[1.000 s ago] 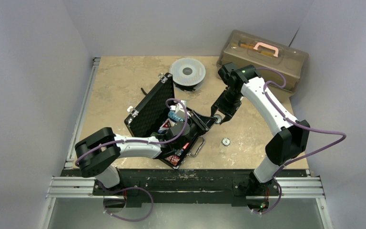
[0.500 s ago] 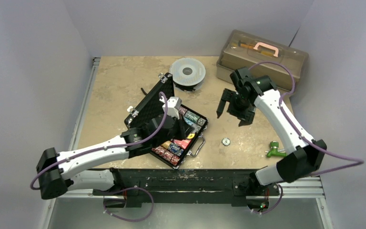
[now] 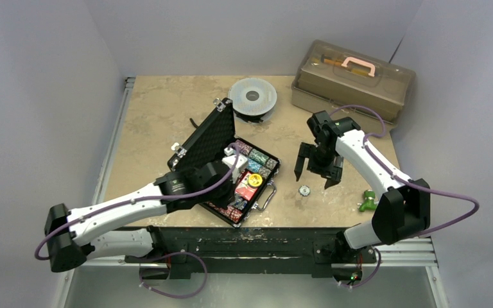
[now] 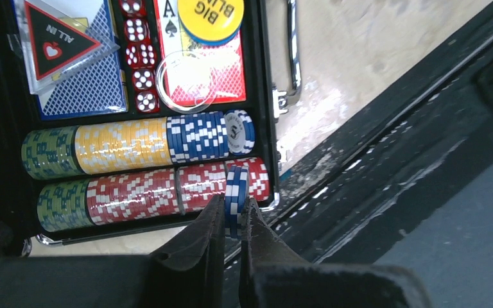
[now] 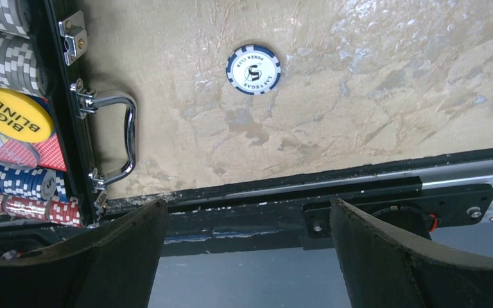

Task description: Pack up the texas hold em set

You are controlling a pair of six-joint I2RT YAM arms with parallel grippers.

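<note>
Now, closest in, my left gripper [image 4: 232, 210] is nearly shut, pinching a thin stack of blue-and-white chips [image 4: 235, 189] on edge above the near end of the briefcase [image 4: 262, 77]. From the wrist view they line up with the handle end of the red chip row [image 4: 167, 192]; whether they touch it I cannot tell. To do this well, I judge I should keep their faces parallel to the seated chips. I would then lower straight into whatever gap is there and part my fingers only slightly, so nothing tips over. The blue row [image 4: 202, 136] sits one slot further in, so that place may suit them better.

A little further out to the right, one loose poker chip [image 5: 253, 69] lies flat, printed face up, on the table [image 3: 160, 109] near the case's silver handle [image 5: 132, 135]. My right gripper [image 3: 314, 178] hangs over it with fingers spread wide and nothing in them. A flat disc offers little edge, so I should centre on it before closing.

The briefcase lies slantwise, its long axis running from near-left to far-right. The handle faces near-right toward my right arm, and the ribbed lid [image 3: 207, 146] stands open on the far-left side. The chip rows cross it the short way.

Beyond stand a grey spool [image 3: 252, 96] and a translucent toolbox [image 3: 353, 80].
</note>
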